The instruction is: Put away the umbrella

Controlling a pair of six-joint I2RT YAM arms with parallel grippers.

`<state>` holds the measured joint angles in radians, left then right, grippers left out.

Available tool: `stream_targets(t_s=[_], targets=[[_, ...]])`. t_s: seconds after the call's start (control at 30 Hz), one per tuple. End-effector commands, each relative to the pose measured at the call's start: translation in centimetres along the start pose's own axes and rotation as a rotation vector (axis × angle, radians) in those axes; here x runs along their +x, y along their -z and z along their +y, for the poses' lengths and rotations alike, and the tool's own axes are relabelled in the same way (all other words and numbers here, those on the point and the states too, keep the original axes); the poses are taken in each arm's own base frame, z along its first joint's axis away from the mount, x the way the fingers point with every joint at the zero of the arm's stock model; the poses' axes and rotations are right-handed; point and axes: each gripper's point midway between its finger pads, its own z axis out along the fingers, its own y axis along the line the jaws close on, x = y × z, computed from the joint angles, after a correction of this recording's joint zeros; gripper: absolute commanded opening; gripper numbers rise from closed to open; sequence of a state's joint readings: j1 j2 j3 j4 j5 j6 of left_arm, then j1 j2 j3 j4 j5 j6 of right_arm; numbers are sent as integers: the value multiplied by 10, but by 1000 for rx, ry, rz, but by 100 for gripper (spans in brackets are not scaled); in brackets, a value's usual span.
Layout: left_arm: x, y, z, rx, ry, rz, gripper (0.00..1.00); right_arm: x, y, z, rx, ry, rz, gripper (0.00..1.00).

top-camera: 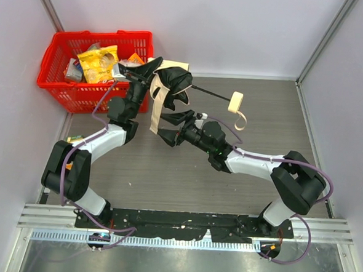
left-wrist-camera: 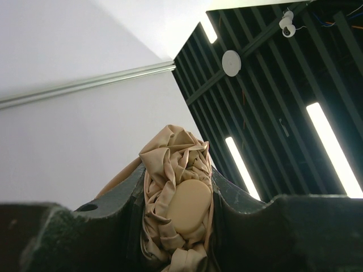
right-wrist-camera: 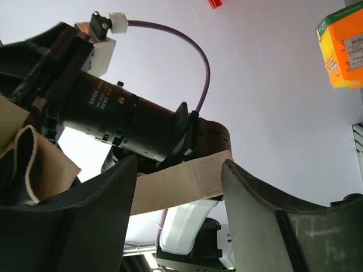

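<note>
The umbrella (top-camera: 172,81) is held up above the table, a folded bundle of beige and dark fabric. Its thin black shaft (top-camera: 209,92) runs right to the cream handle (top-camera: 235,102) with a loop cord. My left gripper (top-camera: 147,76) is shut on the umbrella's top end; in the left wrist view (left-wrist-camera: 178,209) the jaws pinch crumpled beige fabric and a round cream cap (left-wrist-camera: 190,207). A beige strap (top-camera: 156,108) hangs from the bundle. My right gripper (top-camera: 163,126) is open just right of the strap; in the right wrist view the strap (right-wrist-camera: 176,184) crosses between its fingers (right-wrist-camera: 255,204).
A red basket (top-camera: 55,82) with snack packets stands at the back left, just behind the left gripper. An orange box (right-wrist-camera: 340,48) shows in the right wrist view, and a small orange item (top-camera: 72,143) lies by the left arm. Grey walls close in both sides.
</note>
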<state>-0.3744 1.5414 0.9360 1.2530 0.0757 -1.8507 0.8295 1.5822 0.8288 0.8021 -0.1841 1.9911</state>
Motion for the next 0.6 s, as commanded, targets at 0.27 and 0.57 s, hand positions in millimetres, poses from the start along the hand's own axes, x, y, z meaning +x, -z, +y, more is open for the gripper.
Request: stream_targets(t_s=[0.27, 0.57], targets=[[26, 15, -101, 353, -9, 90, 0, 7, 17, 25, -47, -533, 27, 66], [28, 15, -91, 329, -26, 107, 0, 8, 23, 32, -72, -551, 27, 67]])
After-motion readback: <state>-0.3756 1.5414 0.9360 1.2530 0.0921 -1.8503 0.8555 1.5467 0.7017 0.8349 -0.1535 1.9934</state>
